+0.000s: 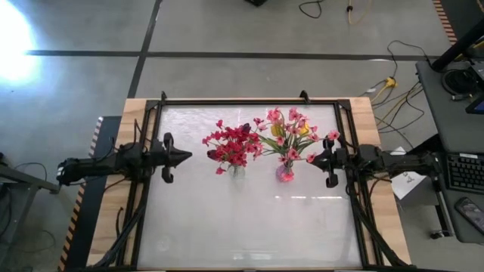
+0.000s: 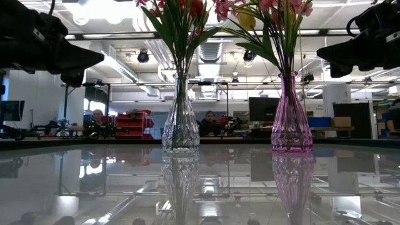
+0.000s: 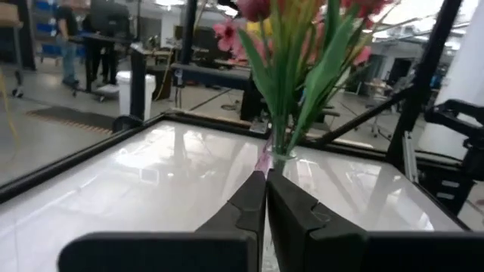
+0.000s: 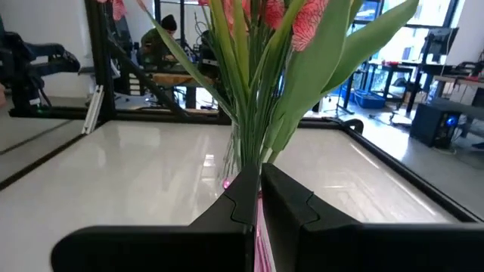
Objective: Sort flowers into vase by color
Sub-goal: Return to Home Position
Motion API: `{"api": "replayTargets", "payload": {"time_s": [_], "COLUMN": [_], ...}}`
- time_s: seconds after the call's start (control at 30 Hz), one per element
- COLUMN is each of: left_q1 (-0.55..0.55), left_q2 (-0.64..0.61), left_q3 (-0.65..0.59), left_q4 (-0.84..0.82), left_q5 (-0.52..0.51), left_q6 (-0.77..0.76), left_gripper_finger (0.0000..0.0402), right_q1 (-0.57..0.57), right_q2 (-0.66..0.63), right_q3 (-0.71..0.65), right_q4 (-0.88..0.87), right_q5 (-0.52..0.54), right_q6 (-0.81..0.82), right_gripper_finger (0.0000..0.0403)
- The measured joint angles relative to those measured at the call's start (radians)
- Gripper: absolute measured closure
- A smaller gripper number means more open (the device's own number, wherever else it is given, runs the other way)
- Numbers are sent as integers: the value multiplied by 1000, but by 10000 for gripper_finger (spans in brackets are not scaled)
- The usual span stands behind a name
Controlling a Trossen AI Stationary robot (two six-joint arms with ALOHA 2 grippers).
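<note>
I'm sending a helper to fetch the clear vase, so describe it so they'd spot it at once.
On the glossy white table, two vases stand side by side near the middle. Yours is the clear glass vase, nearer the left arm. It holds dark-red flowers, whereas the pink vase beside it holds pink and yellow flowers.

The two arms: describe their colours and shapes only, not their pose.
The left arm and right arm are matte black, slim and jointed. The left end effector and right end effector each carry two dark, angular fingers tapering to a point from a crossbar. No markings show.
</note>
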Motion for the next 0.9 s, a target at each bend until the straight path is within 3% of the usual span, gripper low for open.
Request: {"api": "replayTargets", "payload": {"time_s": [0.17, 0.9], "left_q1": [-6, -8], "left_q2": [2, 115], "left_q3": [-1, 2], "left_q4": [1, -12], "left_q5": [1, 41], "left_q6": [60, 16], "left_gripper_finger": [401, 402], "right_q1": [0, 0], "right_q2": [0, 0], "right_q3": [0, 0], "right_q4": [0, 1], "right_q5": [0, 0], "right_q6": [-21, -12], "right_gripper_finger": [390, 390]}}
